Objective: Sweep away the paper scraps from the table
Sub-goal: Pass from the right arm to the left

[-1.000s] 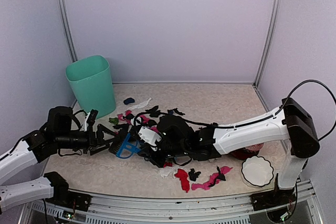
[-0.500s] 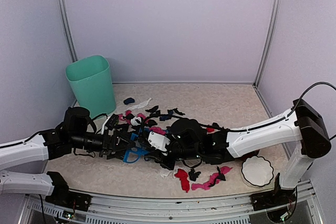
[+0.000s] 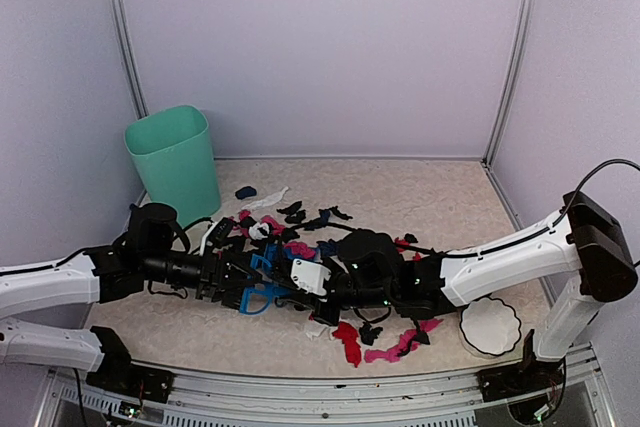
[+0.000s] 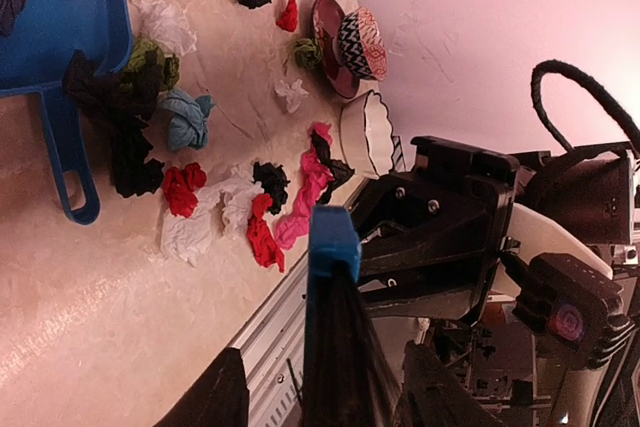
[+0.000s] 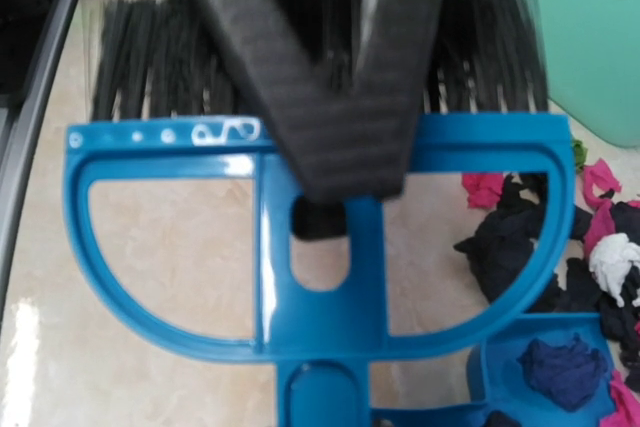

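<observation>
Paper scraps in black, pink, red and white lie strewn over the beige table [image 3: 420, 197], some by the front edge [image 3: 350, 342], others near the dustpan [image 4: 180, 192]. My right gripper [image 3: 285, 282] is shut on the handle of the blue brush [image 5: 320, 277], whose black bristles [image 5: 300, 47] point away from it. My left gripper [image 4: 325, 382] is open and straddles the brush [image 4: 333, 237] edge-on, with a gap at one finger. The blue dustpan [image 4: 60, 37] lies beyond and holds some scraps.
A green bin [image 3: 175, 162] stands at the back left. A white scalloped dish [image 3: 490, 327] sits at the front right, and a red-patterned bowl [image 4: 345, 37] lies beside it. The metal front rail [image 3: 330, 382] runs close under both arms.
My left arm has reached right until its fingers straddle the brush, and its jaws have narrowed. My right arm has shifted right a little with the brush.
</observation>
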{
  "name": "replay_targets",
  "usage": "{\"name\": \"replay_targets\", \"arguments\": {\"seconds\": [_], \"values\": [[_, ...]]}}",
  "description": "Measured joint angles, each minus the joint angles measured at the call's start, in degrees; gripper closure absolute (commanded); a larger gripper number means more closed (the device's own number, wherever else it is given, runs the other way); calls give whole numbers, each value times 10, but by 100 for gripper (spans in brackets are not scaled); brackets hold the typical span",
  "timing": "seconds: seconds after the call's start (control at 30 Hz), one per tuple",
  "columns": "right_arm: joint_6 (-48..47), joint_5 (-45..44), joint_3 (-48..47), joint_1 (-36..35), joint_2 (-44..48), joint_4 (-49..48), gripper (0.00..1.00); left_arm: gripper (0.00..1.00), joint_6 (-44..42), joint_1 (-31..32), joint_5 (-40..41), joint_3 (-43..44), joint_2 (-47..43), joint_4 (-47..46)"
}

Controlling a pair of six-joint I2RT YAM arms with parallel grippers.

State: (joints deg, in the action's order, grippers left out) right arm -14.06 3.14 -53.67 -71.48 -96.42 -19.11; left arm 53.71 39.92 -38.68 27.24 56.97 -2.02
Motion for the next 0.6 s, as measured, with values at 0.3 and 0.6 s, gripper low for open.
{"name": "replay_targets", "arguments": {"seconds": [0.3, 0.6], "values": [[0, 0, 0, 0, 0, 1, 100, 96, -1, 8, -3, -2, 11, -7], [11, -1, -5, -1, 0, 4, 78, 100, -11, 9, -2, -3, -3, -3]]}}
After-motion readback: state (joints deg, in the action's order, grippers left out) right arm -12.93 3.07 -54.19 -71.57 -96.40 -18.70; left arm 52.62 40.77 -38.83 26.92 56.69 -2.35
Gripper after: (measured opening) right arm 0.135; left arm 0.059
